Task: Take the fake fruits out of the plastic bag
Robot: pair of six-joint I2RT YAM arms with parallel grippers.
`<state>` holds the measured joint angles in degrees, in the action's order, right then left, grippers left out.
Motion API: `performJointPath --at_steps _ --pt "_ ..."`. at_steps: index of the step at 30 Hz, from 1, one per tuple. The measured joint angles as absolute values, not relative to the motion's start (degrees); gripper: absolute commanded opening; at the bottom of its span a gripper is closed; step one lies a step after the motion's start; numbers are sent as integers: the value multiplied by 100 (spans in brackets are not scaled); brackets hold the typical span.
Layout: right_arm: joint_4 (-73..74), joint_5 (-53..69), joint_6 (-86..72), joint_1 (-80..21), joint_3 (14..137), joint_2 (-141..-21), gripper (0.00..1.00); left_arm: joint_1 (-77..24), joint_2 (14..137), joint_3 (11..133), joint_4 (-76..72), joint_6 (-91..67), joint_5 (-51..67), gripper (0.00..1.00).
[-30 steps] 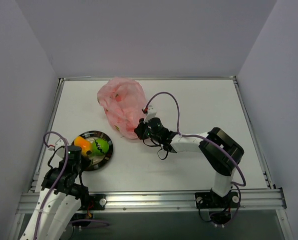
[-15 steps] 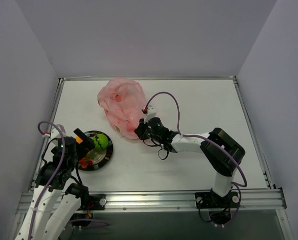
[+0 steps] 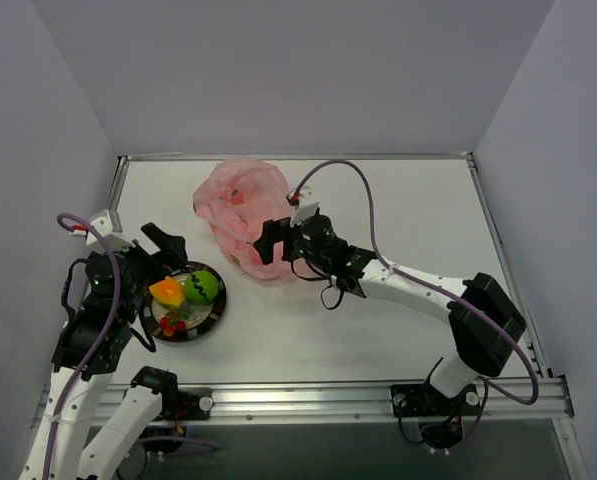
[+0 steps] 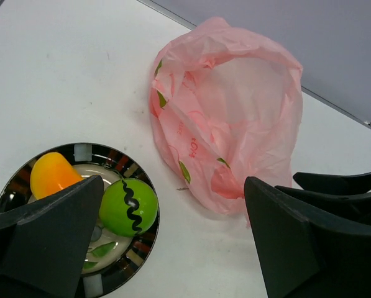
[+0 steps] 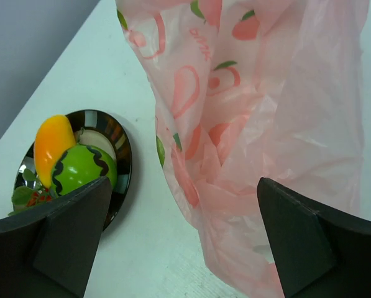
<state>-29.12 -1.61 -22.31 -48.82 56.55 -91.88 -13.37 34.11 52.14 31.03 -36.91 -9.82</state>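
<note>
Fake fruits on plate; fingers wide, empty

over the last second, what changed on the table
The left claw lifted up off the plate and stands open, leaving the orange-yellow fruit lying in it. The right claw lifted from the near edge of the pink plastic bag, open too. The lime-green fruit, red pieces, plate and bag stayed put.

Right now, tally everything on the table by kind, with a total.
Orange fruit: 1
Green fruit: 1
Plate: 1
Pink bag: 1
Red bits: a cluster, too small to count
Total: 4, plus the cluster
</note>
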Motion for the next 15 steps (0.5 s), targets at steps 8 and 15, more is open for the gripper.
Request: performJointPath --at_steps 8,15 --pt "-1900 -397 -1813 -4880 6139 -8108 100 -1337 3769 5603 2873 -3144 -727 94" --pt "-1426 -1750 -1584 -4877 5999 -6158 100 -1337 3763 5662 2528 -2853 -375 94"
